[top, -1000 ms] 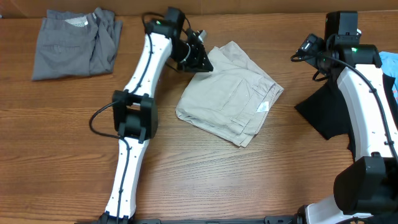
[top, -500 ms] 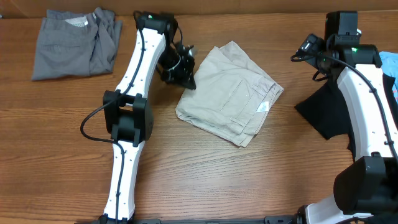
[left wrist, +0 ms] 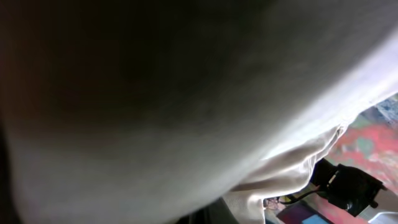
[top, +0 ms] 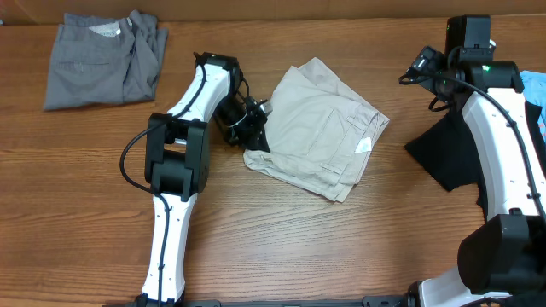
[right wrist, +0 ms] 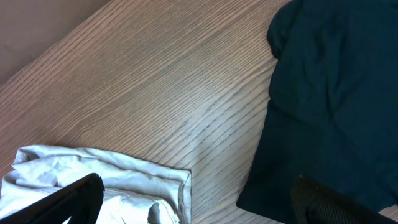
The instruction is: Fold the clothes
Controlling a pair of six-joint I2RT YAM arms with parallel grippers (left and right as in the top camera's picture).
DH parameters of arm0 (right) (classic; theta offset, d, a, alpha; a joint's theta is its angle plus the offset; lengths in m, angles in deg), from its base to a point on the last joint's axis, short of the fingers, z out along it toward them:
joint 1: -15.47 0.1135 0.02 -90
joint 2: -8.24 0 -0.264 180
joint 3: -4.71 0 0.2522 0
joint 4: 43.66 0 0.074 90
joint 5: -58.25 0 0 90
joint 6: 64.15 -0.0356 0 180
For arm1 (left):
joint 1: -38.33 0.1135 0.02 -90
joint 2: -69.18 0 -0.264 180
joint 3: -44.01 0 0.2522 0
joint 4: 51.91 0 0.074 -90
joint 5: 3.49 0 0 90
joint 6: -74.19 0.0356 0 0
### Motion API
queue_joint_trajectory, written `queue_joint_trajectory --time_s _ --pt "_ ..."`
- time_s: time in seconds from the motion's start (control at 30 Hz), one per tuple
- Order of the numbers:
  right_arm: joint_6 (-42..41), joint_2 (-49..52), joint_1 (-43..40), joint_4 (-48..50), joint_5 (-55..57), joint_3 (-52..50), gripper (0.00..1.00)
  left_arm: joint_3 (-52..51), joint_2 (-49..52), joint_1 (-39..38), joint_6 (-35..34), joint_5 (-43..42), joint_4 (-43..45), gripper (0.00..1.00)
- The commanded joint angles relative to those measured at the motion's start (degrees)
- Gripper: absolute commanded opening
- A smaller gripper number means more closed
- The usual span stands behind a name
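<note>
The pale beige shorts point(top: 320, 132) lie folded in the middle of the table, with a small white tag point(top: 361, 147) near their right edge. My left gripper point(top: 252, 128) is low at their left edge, pressed against the cloth. In the left wrist view the beige cloth point(left wrist: 186, 93) fills the frame and hides the fingers. My right gripper point(top: 422, 64) hovers at the far right, open and empty point(right wrist: 205, 211). Below it are a corner of the beige shorts point(right wrist: 93, 180) and the black T-shirt point(right wrist: 336, 93). The black T-shirt point(top: 444, 153) lies partly under the right arm.
Grey shorts point(top: 102, 55) lie folded at the back left. A blue item point(top: 536, 85) shows at the right edge. Bare wooden table point(top: 341, 247) spreads in front of the shorts.
My left gripper has swung down and nearer, from the shorts' far-left corner to their left edge, nudging the cloth slightly. The right arm has not moved.
</note>
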Motion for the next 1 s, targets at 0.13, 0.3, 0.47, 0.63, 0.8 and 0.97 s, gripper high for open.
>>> queue_joint_trajectory --time_s 0.13,0.3,0.47,0.63,0.8,0.97 --pt "0.13 -0.31 -0.11 0.28 0.11 0.76 1.00 6.56 -2.95 -0.52 1.66 4.79 -2.40 0.11" --pt "0.13 -0.31 -0.11 0.31 0.11 0.76 1.00 15.06 -4.83 0.66 1.64 6.64 -0.44 0.98" --pt "0.13 -0.31 -0.11 0.31 0.11 0.76 1.00 15.93 -4.39 2.75 1.38 6.64 5.09 1.00" --pt "0.13 -0.31 -0.11 0.28 0.11 0.76 1.00 15.69 -1.99 4.52 1.49 7.30 7.82 1.00" --pt "0.13 -0.31 -0.11 0.31 0.11 0.76 1.00 15.69 2.84 4.37 3.23 5.14 7.76 1.00" --pt "0.13 -0.31 -0.11 0.31 0.11 0.76 1.00 15.69 6.43 2.67 3.61 0.15 8.00 1.00"
